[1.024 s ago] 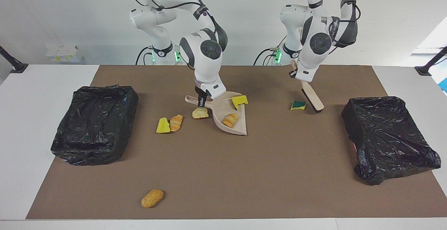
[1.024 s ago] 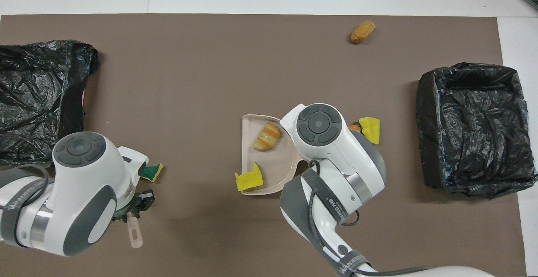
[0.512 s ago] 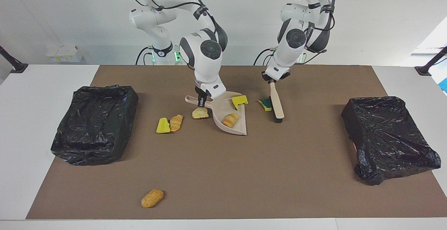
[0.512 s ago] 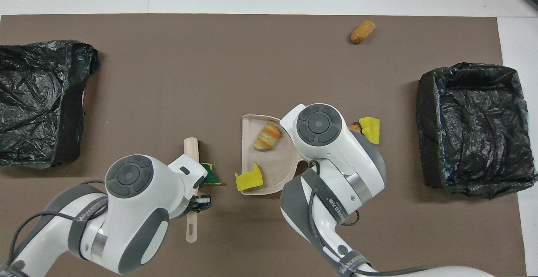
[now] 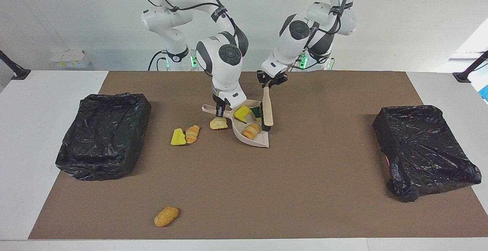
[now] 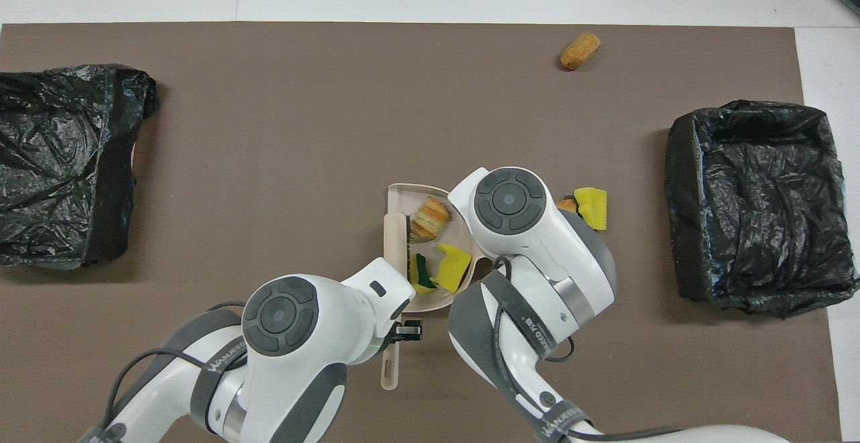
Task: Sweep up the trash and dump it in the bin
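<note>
Beige plastic formed both tools near the middle of the brown mat [image 5: 305,190]. The right gripper [image 5: 220,111] was pinched shut on the handle of the dustpan [image 5: 263,139], whose pan rested on the mat with its open edge toward the left arm's end of the table. The left gripper [image 5: 270,83] was clamped on the handle of the brush [image 5: 267,108], with the bristled head standing along that open edge.

Three pieces of trash lay inside the pan: a yellow sponge piece [image 6: 453,266], a green-and-yellow sponge [image 6: 420,271] beside the brush head, probably touching the bristles, and a croissant [image 6: 430,218]. Just beside the pan, near its handle, sat a tan lump [image 5: 218,123]. Toward the right arm's end lay a second yellow sponge [image 5: 177,137] touching another croissant [image 5: 192,133]. One orange-tan lump [image 5: 166,216] lay well apart, near the mat's edge farthest from the robots.

Two black-lined bins stood at the ends of the mat, one [image 5: 103,135] at the right arm's end and one [image 5: 425,150] at the left arm's end.
</note>
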Controlling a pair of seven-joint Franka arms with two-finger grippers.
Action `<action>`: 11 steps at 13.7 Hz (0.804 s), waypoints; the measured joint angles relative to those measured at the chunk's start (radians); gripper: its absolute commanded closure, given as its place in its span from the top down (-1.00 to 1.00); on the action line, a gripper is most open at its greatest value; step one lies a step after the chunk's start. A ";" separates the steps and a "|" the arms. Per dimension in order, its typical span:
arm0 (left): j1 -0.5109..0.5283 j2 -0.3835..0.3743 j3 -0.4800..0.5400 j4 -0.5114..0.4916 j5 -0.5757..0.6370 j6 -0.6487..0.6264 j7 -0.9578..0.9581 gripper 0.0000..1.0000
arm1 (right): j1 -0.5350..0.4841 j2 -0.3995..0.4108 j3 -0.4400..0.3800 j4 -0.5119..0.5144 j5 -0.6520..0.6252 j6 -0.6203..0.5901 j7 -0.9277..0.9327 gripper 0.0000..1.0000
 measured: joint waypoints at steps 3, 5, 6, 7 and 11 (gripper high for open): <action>0.005 -0.001 0.018 0.070 -0.001 -0.076 0.000 -1.00 | 0.000 0.000 0.000 -0.002 0.000 0.003 0.000 -1.00; 0.019 -0.025 0.031 0.098 0.003 -0.225 -0.001 -1.00 | 0.000 0.000 0.000 -0.003 0.000 0.004 0.000 -1.00; 0.024 -0.042 0.033 0.099 0.016 -0.292 -0.008 -1.00 | 0.000 0.000 0.000 -0.003 0.000 0.004 0.000 -1.00; 0.027 -0.056 0.033 0.098 0.036 -0.335 -0.027 -1.00 | 0.000 0.000 0.000 -0.004 0.000 0.004 0.000 -1.00; 0.021 -0.100 0.002 0.054 0.087 -0.367 -0.122 -1.00 | 0.000 -0.001 0.000 -0.003 0.000 0.004 0.002 -1.00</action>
